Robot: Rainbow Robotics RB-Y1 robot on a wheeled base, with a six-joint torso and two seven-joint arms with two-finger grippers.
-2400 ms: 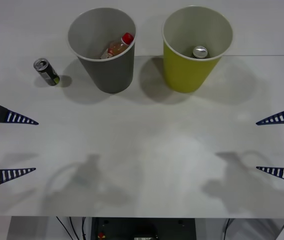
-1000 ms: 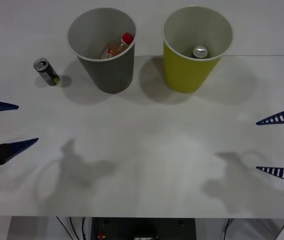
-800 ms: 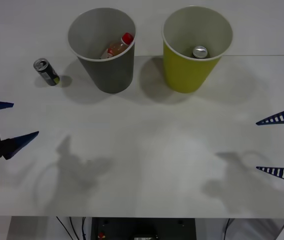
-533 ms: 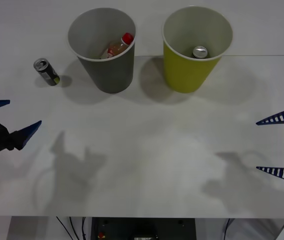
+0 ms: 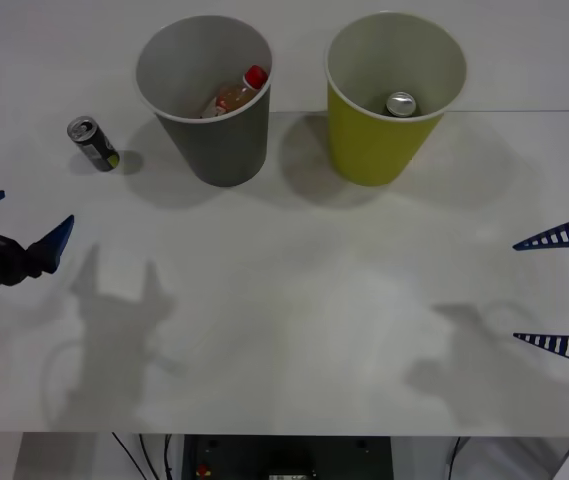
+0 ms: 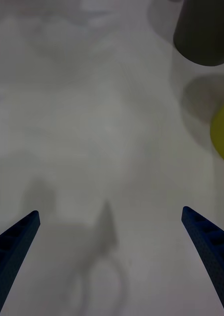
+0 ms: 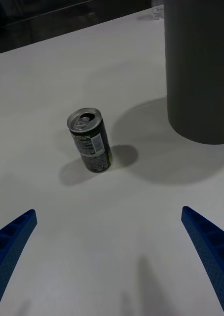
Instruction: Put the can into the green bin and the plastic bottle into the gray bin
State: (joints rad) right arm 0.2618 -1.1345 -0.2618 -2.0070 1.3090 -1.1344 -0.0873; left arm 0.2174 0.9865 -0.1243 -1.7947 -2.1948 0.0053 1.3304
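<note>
Starting on your left, the left gripper [image 5: 26, 226] hangs over the table's [image 5: 284, 330] left edge with its blue fingers spread wide and nothing between them, pointed toward the can [image 5: 94, 143]. That can stands upright on the white tabletop, off to the left of the gray bin [image 5: 204, 98] and clear of it; from the left wrist view you've got the can [image 7: 90, 140] sitting between the two open fingertips but well ahead of them. Next over, the plastic bottle [image 5: 236, 92] lies tilted inside the gray bin, red cap up against the wall. Right beside that bin is the green bin [image 5: 392, 95], with another can's silver top [image 5: 400, 103] showing inside. Far right, your right gripper [image 5: 560, 292] sits parked at the table edge, fingers wide apart and empty.
</note>
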